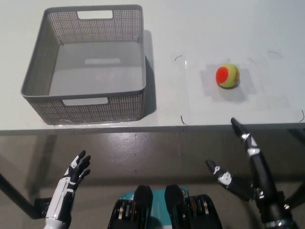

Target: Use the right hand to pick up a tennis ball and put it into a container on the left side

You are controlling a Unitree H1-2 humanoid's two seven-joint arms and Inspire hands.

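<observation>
Missing wrist, right robot hand (248, 164), cut at btm edge

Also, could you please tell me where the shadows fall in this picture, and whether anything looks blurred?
Head view: the basket casts a shadow to its right on the table, the tennis ball a soft one to its lower right; everything looks sharp, with some glare on the floor.

Grey plastic basket (86, 67) with fine mesh-perforated walls, fuzzy felt tennis ball (228, 76), smooth matt white worktop (200, 28), glossy floor (143, 152)
</observation>
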